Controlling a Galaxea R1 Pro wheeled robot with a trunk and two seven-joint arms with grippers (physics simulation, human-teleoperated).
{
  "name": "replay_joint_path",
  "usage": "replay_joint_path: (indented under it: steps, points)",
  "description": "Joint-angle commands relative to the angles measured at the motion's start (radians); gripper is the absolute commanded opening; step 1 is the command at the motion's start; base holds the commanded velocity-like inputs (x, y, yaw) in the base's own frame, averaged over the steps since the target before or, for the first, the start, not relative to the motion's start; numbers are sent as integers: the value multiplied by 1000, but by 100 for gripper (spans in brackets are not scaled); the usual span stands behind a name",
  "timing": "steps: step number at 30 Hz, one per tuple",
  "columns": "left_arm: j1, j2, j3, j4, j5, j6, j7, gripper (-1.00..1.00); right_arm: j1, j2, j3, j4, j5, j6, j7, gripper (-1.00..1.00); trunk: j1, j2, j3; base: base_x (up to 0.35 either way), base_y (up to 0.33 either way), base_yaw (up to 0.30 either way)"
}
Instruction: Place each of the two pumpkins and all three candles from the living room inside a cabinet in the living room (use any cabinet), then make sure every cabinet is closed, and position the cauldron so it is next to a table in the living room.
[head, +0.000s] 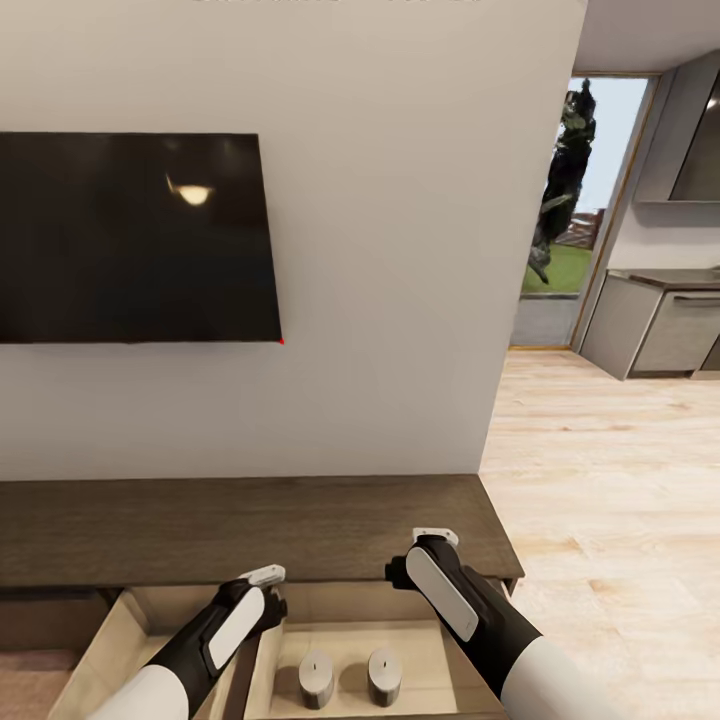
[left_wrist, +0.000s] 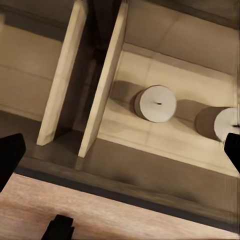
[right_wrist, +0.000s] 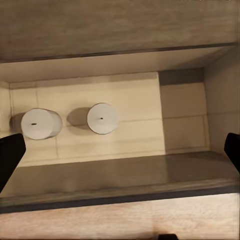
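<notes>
The cabinet (head: 250, 525) runs along the wall under a television, with two pale-wood drawers pulled open at the front. Two candles (head: 316, 680) (head: 384, 675) stand upright side by side in the right-hand drawer (head: 440, 650). My left gripper (left_wrist: 120, 155) hangs open above the divide between the drawers, with one candle (left_wrist: 155, 103) below it and the other candle (left_wrist: 227, 124) further along. My right gripper (right_wrist: 120, 155) is open over the same drawer's front edge, both candles (right_wrist: 41, 123) (right_wrist: 102, 118) beneath it. Nothing sits between either pair of fingers. The pumpkins and the cauldron are out of view.
A black television (head: 135, 238) hangs on the wall above the cabinet. The left drawer (head: 110, 640) is open too. Past the wall's corner on the right, light wood floor (head: 600, 480) leads to grey kitchen cupboards (head: 660, 330) and a glazed door (head: 580, 200).
</notes>
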Motion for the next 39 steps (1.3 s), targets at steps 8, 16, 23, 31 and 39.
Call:
replay_joint_path:
  steps: [8, 16, 23, 31, 39]
  points:
    - [-1, 7, -5, 7, 11, -11, -4, 100, -1, -2, 3, -3, -8, 4, -9, 100, -31, 56, 24, 0, 0, 0]
    - [-1, 5, -8, 48, 7, -15, -6, 100, -1, -1, 5, -3, -7, 4, -9, 100, -61, 112, 49, 0, 0, 0]
    - [-1, 4, -8, 49, 5, -16, -6, 100, -1, -2, 5, -3, -7, 4, -8, 100, -88, 161, 71, 0, 0, 0]
    - [-1, 3, -8, 49, 5, -16, -6, 100, -1, -5, 5, -3, -8, 4, -4, 100, -119, 217, 96, 0, 0, 0]
    - [-1, 6, -8, 49, 5, -16, -6, 100, -1, -7, 5, -5, -7, 3, -4, 100, -150, 273, 121, 0, 0, 0]
